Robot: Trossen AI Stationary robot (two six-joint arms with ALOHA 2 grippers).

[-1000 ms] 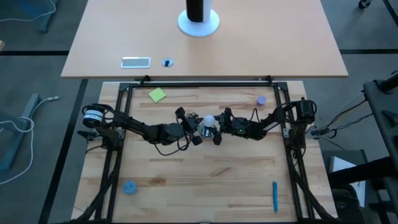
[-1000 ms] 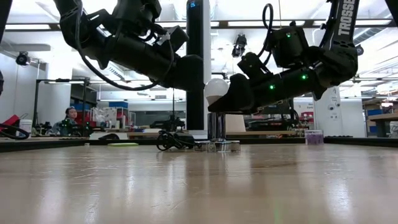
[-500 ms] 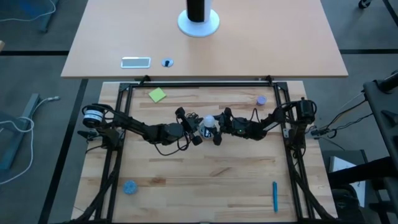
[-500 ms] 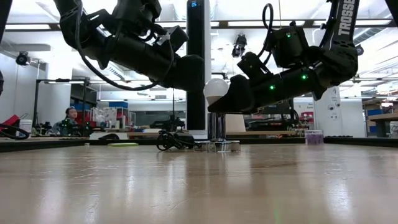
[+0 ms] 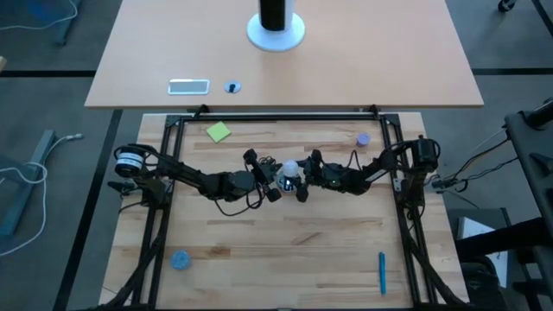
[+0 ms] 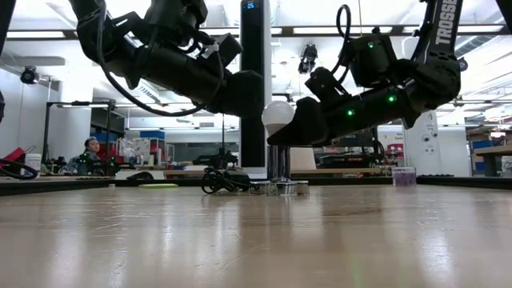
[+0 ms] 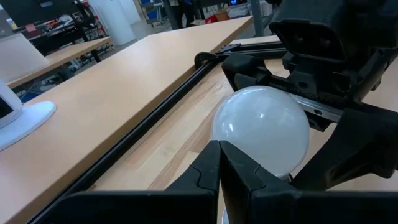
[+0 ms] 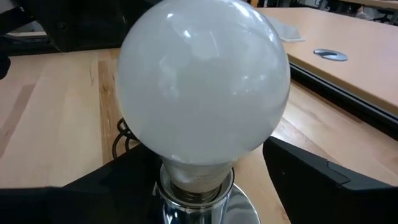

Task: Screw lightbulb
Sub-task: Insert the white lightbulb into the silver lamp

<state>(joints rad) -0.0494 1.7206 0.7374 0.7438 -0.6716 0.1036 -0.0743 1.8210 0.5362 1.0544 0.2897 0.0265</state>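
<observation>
Tabletop point(image 5: 285, 250) centre, nearer its far edge: socket point(image 8: 196, 202) holds lightbulb point(image 8: 202, 84) upright, base seated. Right claw point(image 8: 199, 171), fingers apart, straddles the bulb's neck; left claw point(image 7: 217, 165), fingers together, sits beside it. Final tightening apparently remains.

I saw almost nothing shift over the last second: the bulb point(image 6: 278, 117) sat a hair lower in the low view, and my right claw point(image 6: 290, 133) edged slightly left with it.
</observation>
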